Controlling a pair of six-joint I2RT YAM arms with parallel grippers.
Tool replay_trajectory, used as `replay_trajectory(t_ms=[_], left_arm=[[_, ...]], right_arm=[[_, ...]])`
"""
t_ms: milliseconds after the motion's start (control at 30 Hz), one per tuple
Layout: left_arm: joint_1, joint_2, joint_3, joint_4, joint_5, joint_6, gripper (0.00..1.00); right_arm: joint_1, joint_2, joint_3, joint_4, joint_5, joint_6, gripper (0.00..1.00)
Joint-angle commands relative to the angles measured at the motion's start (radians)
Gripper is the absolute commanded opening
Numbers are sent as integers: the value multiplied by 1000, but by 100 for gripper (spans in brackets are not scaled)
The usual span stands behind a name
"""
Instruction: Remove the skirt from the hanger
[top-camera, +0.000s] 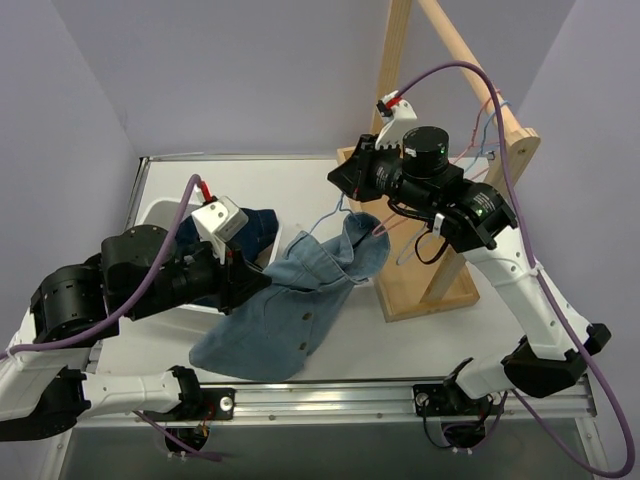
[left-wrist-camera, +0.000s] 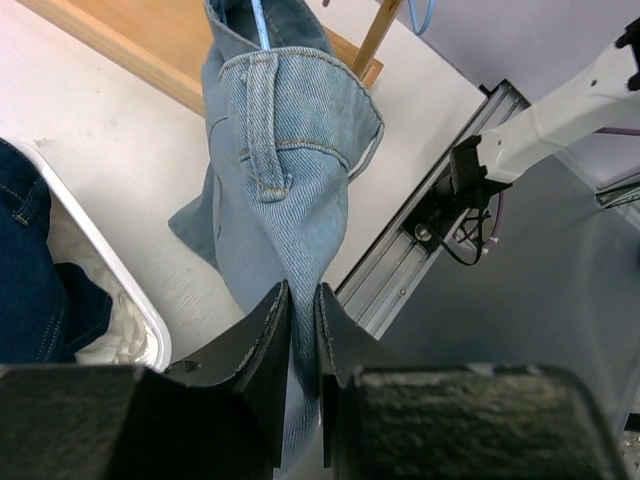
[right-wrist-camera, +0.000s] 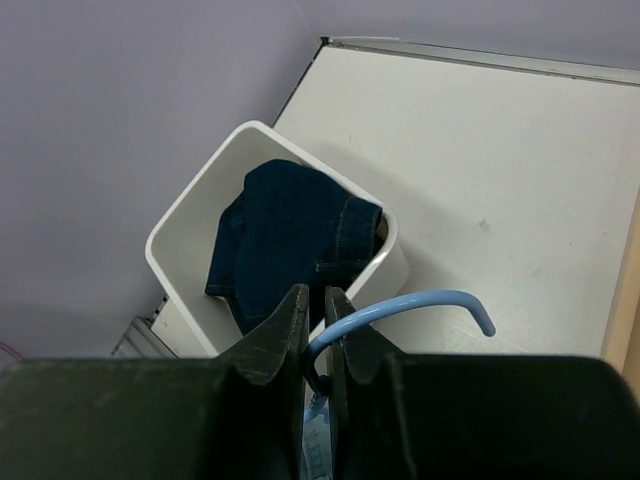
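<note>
The light-blue denim skirt is clearly in view; a bit of white fabric (left-wrist-camera: 112, 330) shows in the bin under dark denim. A thin pink-red wire (top-camera: 493, 103) hangs at the rack's beam, another hanger. My right gripper (top-camera: 338, 180) (right-wrist-camera: 312, 292) is shut on the hook of a light-blue wire hanger (right-wrist-camera: 420, 300) that carries the light-blue denim skirt (top-camera: 290, 310). My left gripper (top-camera: 262, 283) (left-wrist-camera: 300, 290) is slightly open around the side of that skirt (left-wrist-camera: 280, 150), which stretches between the two grippers above the table.
A white bin (top-camera: 160, 212) (right-wrist-camera: 190, 220) at the left holds a dark-blue denim garment (top-camera: 255, 228) (right-wrist-camera: 290, 230). A wooden rack (top-camera: 430, 290) stands at the right, its base (left-wrist-camera: 120, 40) near the skirt. Light-blue wire hangers (top-camera: 480, 135) hang on its beam.
</note>
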Motion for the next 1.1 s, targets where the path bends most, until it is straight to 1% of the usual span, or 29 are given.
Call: replay_trajectory(t_ms=[0,100,133,167,233,267,367,433,500,533,567,600,667,700,733,833,900,1067], left_arm=[[3,-58,-49,80,-16,-44,23],[3,-84,-104,76,-44,-90,22],[3,-88,-114,76,-56,-95,22],[3,-93,-118,76,-62,-99,22],[3,-107,-127,71,-70,-110,26],[3,-117,-130,68,-75,-113,30],[3,-137,-156,71,-75,-132,34],[3,-144,-176,76,-72,-141,39],[3,-145,-184,83,-66,-139,39],[3,-142,-183,83,-65,-132,36],[3,-134,-177,71,-70,-132,31],[3,-131,-172,60,-82,-132,19],[3,-124,-161,39,-84,-130,12],[3,-124,-158,30,-87,-129,4],[3,-122,-154,19,-91,-130,3],[3,-137,-140,-24,-128,-152,2],[3,-168,-132,-58,-194,-176,2],[3,-289,-98,-70,-338,-231,2]], right_arm=[[-4,28,117,30,0,76,0],[-5,115,257,-14,-26,118,0],[-4,132,329,-25,-32,126,0],[-5,149,359,-34,-41,133,0],[-4,177,405,-54,-32,143,0],[-5,180,429,-62,-8,146,0],[-30,184,434,-73,-1,176,0],[-41,183,431,-65,-14,199,0],[-47,184,434,-57,-21,208,0],[-48,186,436,-53,-26,216,0],[-48,187,437,-51,-27,218,0],[-50,187,442,-50,-18,218,0],[-57,186,444,-54,-9,222,0],[-67,181,442,-54,-4,222,0],[-68,180,437,-54,3,222,0],[-76,175,433,-68,37,204,0],[-87,166,419,-85,87,189,0],[-133,137,284,-60,137,213,0]])
